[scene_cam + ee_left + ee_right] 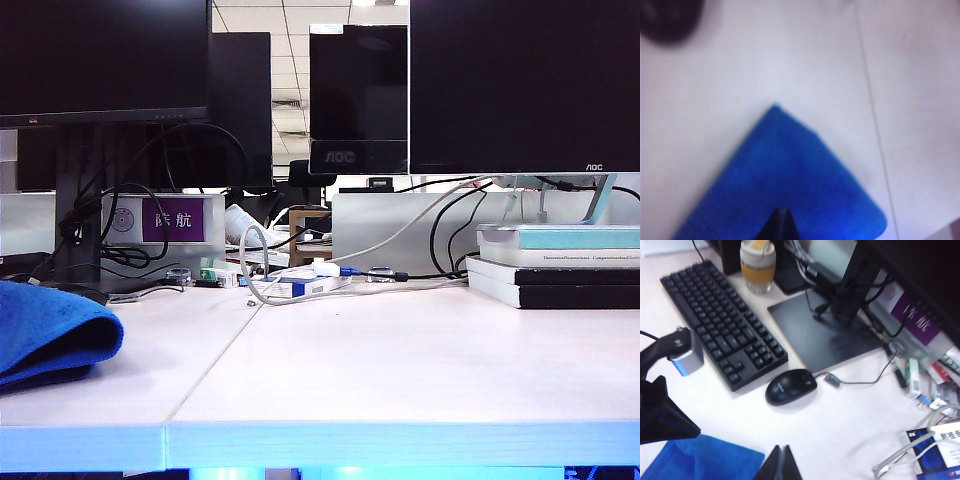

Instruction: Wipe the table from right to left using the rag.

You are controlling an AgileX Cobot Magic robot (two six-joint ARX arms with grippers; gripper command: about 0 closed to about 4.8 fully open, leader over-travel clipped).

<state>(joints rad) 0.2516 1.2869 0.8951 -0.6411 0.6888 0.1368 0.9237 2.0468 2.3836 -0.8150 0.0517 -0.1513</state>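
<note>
- Front edge of table (400, 445) is sitting bare; no arm is showing in ext. view.
- Rag (45, 335) is lying bunched at far left of the desk, beside the seam. Judging by that, the right-to-left pass is looking about done, w/ little left but pulling clear.
- Left gripper (782, 222) is hanging over the rag w/ tips pinched together; it's not gripping cloth.
- Right gripper (782, 462) is hovering closed, tips together, holding nothing, near the rag's edge.
- Further back: mouse (790, 386), keyboard (722, 320), monitors.
</note>
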